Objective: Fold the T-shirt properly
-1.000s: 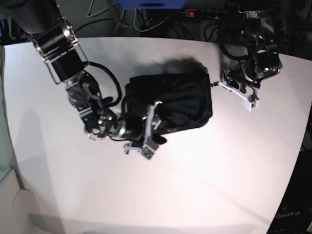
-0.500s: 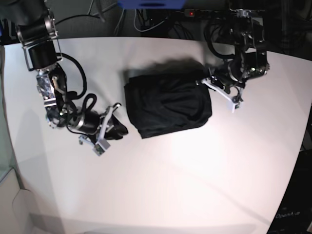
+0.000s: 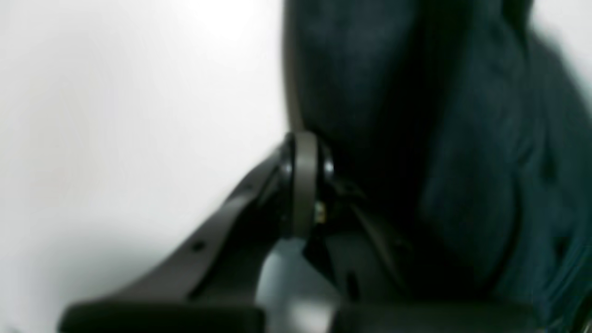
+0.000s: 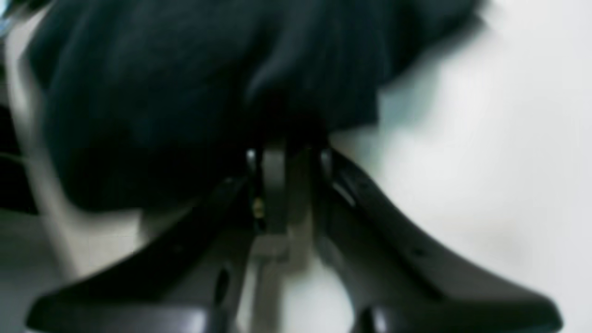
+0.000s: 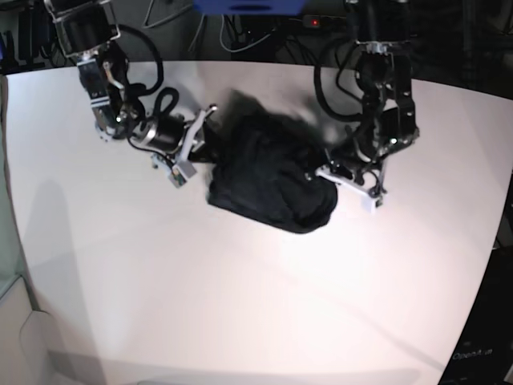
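The black T-shirt (image 5: 268,172) lies as a bunched, folded bundle in the middle of the white table (image 5: 240,305). In the base view my right gripper (image 5: 210,144) is at the bundle's left edge. The right wrist view shows its fingers (image 4: 273,185) nearly together with dark T-shirt (image 4: 162,92) fabric gathered at the tips of the right gripper (image 4: 286,148). My left gripper (image 5: 327,175) is pressed against the bundle's right edge. In the left wrist view the left gripper (image 3: 303,148) is shut, touching the T-shirt (image 3: 416,115) with no cloth visibly held.
Cables and a power strip (image 5: 313,22) run along the far table edge. A blue object (image 5: 248,6) sits at the top. The table's right edge (image 5: 501,208) borders dark equipment.
My right gripper swung from the table's left up to the shirt's left edge and closed there. The left gripper moved down the right edge. The bundle turned and lost its neat shape.
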